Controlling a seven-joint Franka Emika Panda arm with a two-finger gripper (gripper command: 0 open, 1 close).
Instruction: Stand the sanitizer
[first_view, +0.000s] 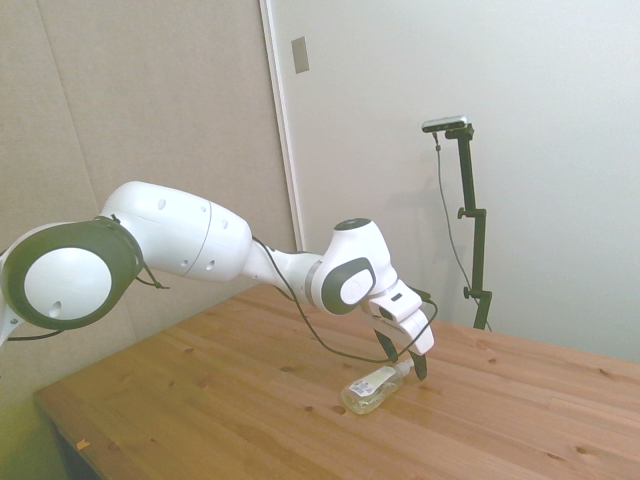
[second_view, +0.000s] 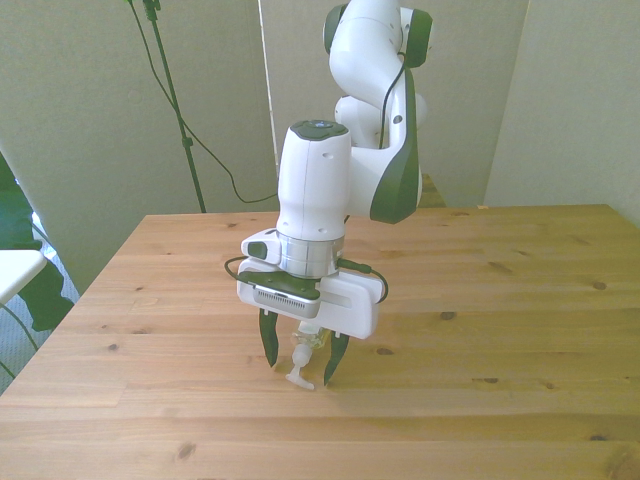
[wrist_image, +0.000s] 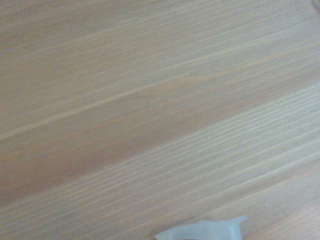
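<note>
The sanitizer (second_view: 303, 356) lies on its side on the wooden tabletop (second_view: 480, 300), nozzle toward the near edge. The gripper (second_view: 298, 370) is lowered over its neck, jaws spread, one on each side.

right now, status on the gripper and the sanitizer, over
Gripper open, low, fingers either side of the nozzle end. Sanitizer on its side on the table, not gripped. Nothing in the way.
</note>
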